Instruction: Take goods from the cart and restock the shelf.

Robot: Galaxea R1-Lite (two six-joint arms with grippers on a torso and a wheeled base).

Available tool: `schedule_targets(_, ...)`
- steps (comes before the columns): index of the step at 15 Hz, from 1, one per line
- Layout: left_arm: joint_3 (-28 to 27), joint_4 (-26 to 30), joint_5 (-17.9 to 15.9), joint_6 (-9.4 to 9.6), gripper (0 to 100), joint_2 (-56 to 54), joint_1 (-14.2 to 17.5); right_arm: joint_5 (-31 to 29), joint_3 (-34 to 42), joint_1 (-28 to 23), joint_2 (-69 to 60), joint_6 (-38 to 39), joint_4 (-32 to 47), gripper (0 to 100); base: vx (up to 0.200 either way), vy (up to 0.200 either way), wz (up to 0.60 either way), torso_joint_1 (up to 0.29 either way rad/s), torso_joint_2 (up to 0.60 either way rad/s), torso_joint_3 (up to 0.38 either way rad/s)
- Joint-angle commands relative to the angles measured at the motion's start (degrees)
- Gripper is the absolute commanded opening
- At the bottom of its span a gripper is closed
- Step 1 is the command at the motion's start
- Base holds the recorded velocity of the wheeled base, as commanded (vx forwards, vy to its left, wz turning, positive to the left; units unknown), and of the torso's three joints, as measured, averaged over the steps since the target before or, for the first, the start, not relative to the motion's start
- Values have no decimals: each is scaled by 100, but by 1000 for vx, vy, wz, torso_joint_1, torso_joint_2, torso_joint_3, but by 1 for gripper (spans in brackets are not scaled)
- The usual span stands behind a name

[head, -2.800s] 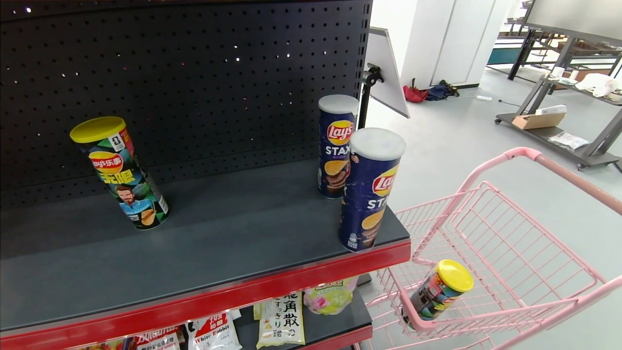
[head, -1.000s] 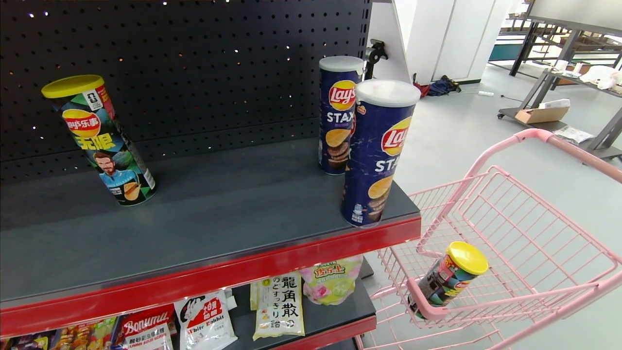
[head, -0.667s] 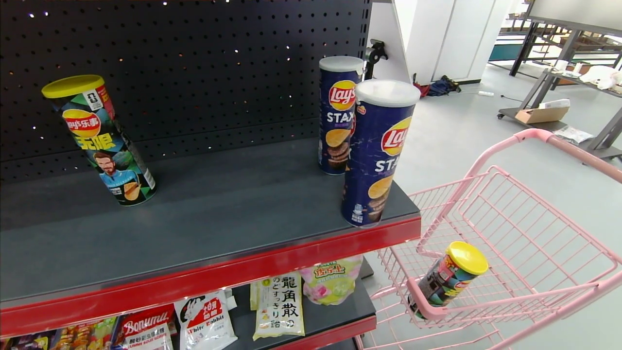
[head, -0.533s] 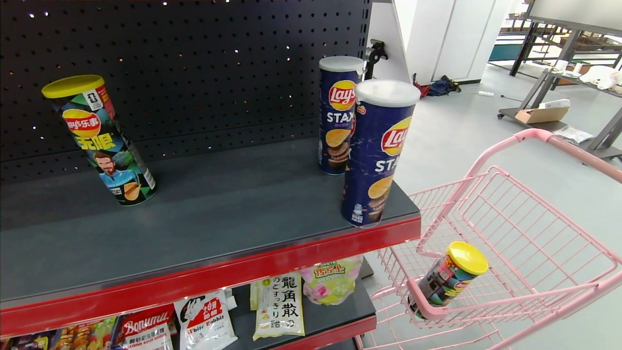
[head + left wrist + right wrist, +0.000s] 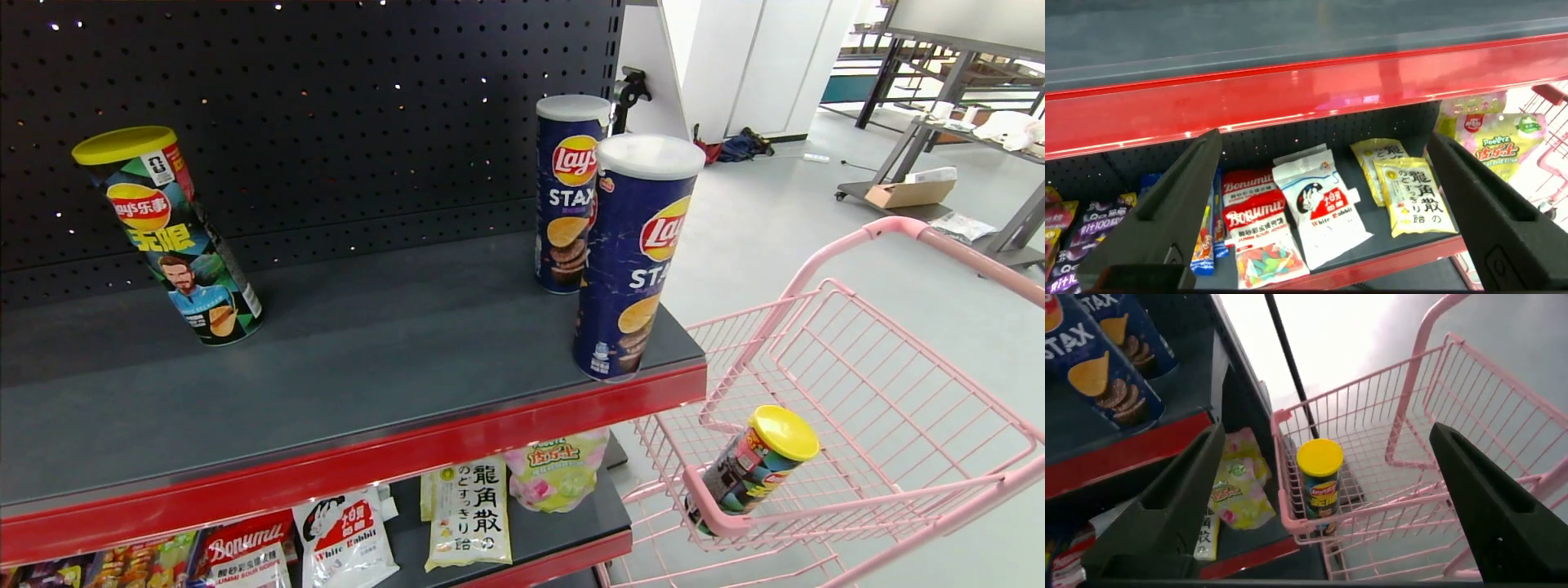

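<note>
head view: yellow-lidded can (image 5: 751, 474) aslant in cart (image 5: 886, 229), lid up

Head view looks down on shelf (image 5: 367, 359) and cart (image 5: 888, 226); right wrist view, lower, shares the cart.

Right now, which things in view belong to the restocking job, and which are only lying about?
Belong to the job: cart can; pink cart; upper shelf; shelved yellow-lidded can; front blue can; back blue can.
Just lying about: snack bags on the lower shelf; cardboard box.

Open shelf (image 5: 384, 359) between 3 cans (image 5: 624, 269)
</note>
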Motion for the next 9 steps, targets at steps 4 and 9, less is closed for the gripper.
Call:
schedule_targets(4, 0, -2, 1, -2, 100, 0, 2, 132, 1253, 492, 4630, 652, -3351, 100, 0, 0, 0, 0, 0, 0)
schedule_targets(9, 0, -2, 1, 7, 100, 0, 2, 132, 1218, 501, 5404, 854, -3465, 100, 0, 0, 0, 0, 0, 0)
